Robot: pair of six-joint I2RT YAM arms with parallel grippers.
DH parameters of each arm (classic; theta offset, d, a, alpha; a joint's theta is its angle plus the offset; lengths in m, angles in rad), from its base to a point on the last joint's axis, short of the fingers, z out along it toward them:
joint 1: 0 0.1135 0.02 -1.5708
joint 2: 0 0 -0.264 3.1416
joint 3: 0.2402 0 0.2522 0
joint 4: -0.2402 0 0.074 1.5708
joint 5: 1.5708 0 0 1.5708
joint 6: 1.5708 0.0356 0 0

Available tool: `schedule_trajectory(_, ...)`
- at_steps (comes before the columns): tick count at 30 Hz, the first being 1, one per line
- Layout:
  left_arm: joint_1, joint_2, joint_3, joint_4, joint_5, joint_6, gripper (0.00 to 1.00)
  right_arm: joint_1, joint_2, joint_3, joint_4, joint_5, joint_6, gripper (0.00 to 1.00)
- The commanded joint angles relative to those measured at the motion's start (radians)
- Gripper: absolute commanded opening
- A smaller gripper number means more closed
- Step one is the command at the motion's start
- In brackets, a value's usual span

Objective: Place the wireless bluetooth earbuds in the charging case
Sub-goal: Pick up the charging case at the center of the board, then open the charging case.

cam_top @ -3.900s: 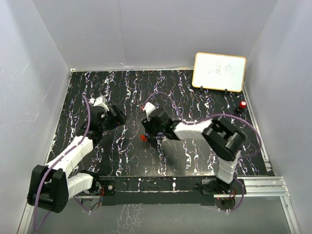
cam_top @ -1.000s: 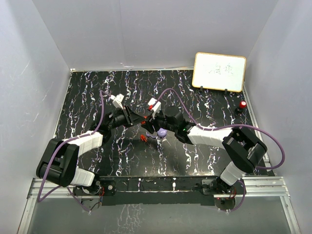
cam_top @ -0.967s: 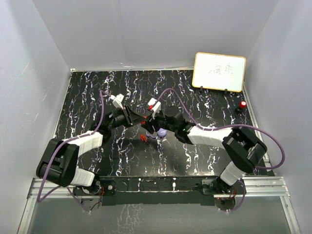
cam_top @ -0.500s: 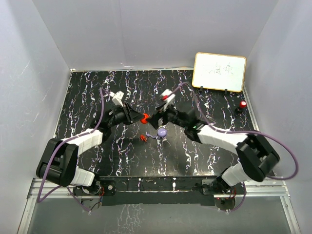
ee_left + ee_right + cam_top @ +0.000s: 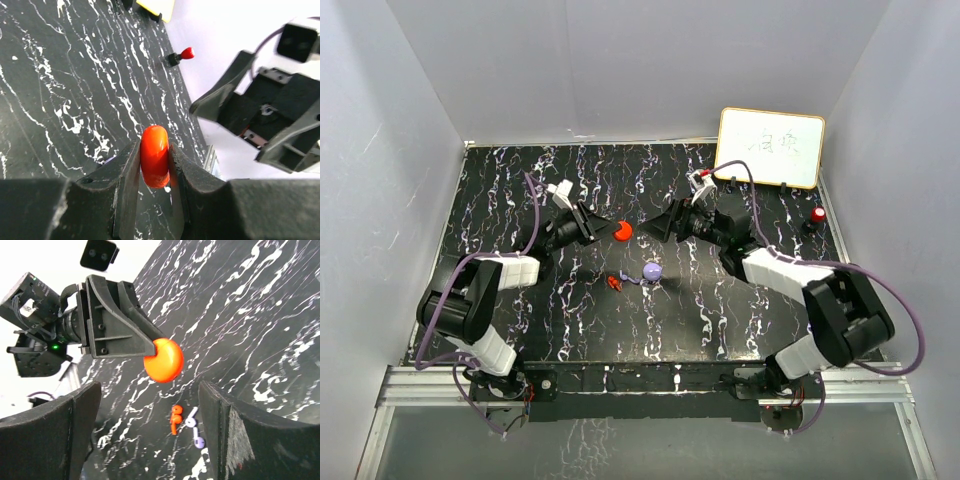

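Black table [image 5: 520, 200] is seen; red case [image 5: 154, 156] is clamped in left gripper [image 5: 607, 229]; right gripper [image 5: 658, 228] is spread wide opposite; earbuds [image 5: 175, 420] are seen loose below and between both, none yet inserted.

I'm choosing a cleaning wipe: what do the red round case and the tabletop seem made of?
The red round case looks like smooth, glossy plastic: even colour, a soft highlight on its rounded edge. The tabletop looks like a black sheet with white marble veining, fairly matte, showing little glare; vinyl, laminate or stone cannot be told.
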Motion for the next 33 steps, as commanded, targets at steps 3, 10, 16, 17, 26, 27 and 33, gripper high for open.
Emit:
schedule_trajectory(3, 0.002, 0.004, 0.056, 0.186, 0.023, -0.114, 0.0, 0.0, 0.093, -0.001, 0.216, -0.072, 0.287, 0.75)
schedule_trajectory(10, 0.002, -0.004, 0.036, 0.256, -0.027, -0.167, 0.0, -0.002, 0.184, -0.022, 0.392, -0.102, 0.427, 0.71)
schedule_trajectory(16, 0.001, 0.011, 0.009, 0.328, -0.032, -0.215, 0.0, -0.001, 0.26, -0.017, 0.494, -0.117, 0.506, 0.62)
schedule_trajectory(17, 0.001, 0.01, 0.006, 0.331, -0.031, -0.219, 0.0, -0.001, 0.269, -0.019, 0.513, -0.118, 0.516, 0.61)
schedule_trajectory(26, -0.028, 0.016, -0.018, 0.364, -0.041, -0.242, 0.0, -0.001, 0.354, -0.017, 0.676, -0.142, 0.614, 0.55)
schedule_trajectory(27, -0.032, 0.017, -0.021, 0.366, -0.043, -0.242, 0.0, -0.001, 0.357, -0.014, 0.681, -0.144, 0.618, 0.54)
schedule_trajectory(33, -0.055, 0.014, -0.039, 0.368, -0.055, -0.245, 0.0, -0.001, 0.375, -0.009, 0.716, -0.145, 0.64, 0.46)
